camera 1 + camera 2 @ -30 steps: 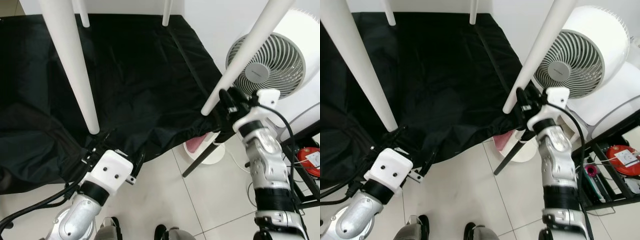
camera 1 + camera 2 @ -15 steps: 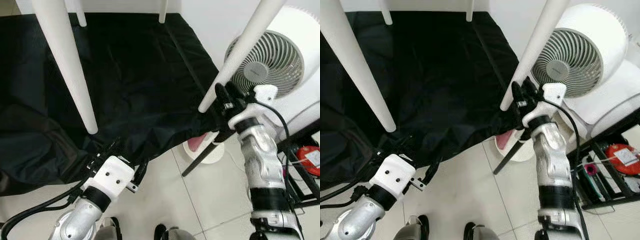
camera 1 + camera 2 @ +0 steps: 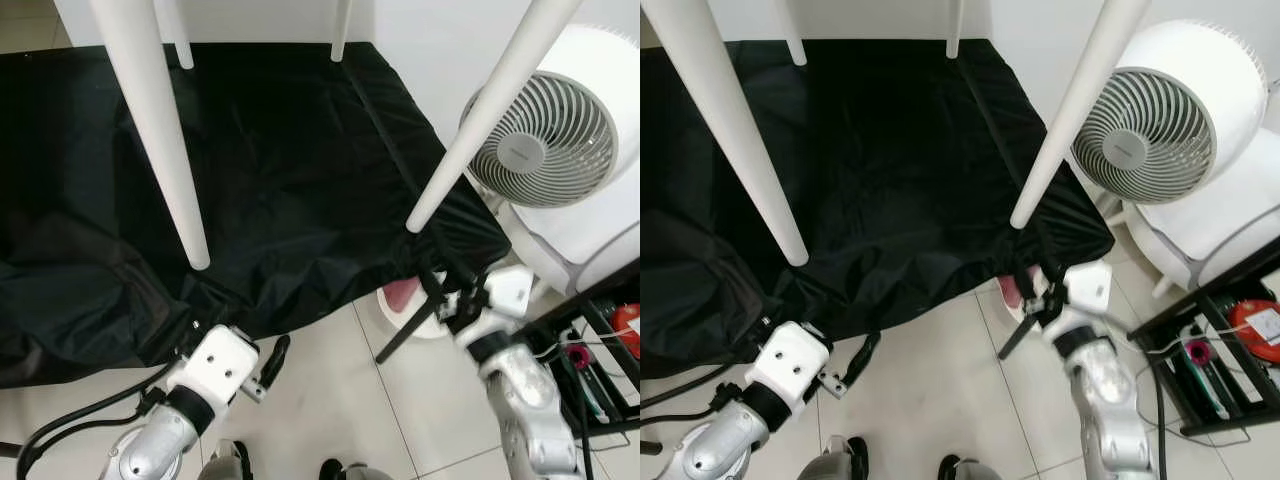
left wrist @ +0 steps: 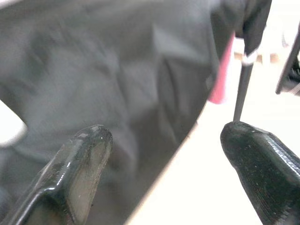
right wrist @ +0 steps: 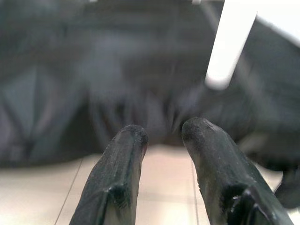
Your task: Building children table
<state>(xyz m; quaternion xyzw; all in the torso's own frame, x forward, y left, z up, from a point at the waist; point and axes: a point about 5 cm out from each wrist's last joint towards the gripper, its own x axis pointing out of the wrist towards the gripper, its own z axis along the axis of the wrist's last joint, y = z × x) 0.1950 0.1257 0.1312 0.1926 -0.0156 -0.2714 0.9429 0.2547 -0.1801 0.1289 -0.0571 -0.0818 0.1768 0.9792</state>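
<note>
With all four white legs [image 3: 155, 120] standing up over the black cloth [image 3: 270, 170], we judge assembly done; left gripper [image 4: 164, 173] jaws spread, right gripper [image 5: 164, 154] jaws slightly parted, both empty; the desk already stands upright.

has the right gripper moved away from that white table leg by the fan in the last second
Yes. The right gripper has dropped from beside the tip of the white table leg to below it, near the black cloth's edge.

Two white table legs [image 3: 160, 140] [image 3: 480, 115] slant down over black cloth [image 3: 270, 150], wide open gap between them. Fan [image 3: 1150, 120] and dark rack [image 3: 1220, 350] crowd the right side. Bare tile floor [image 3: 930, 400] near the cloth edge is open. Thin black stand rod [image 3: 405, 335] crosses by right leg tip.
</note>
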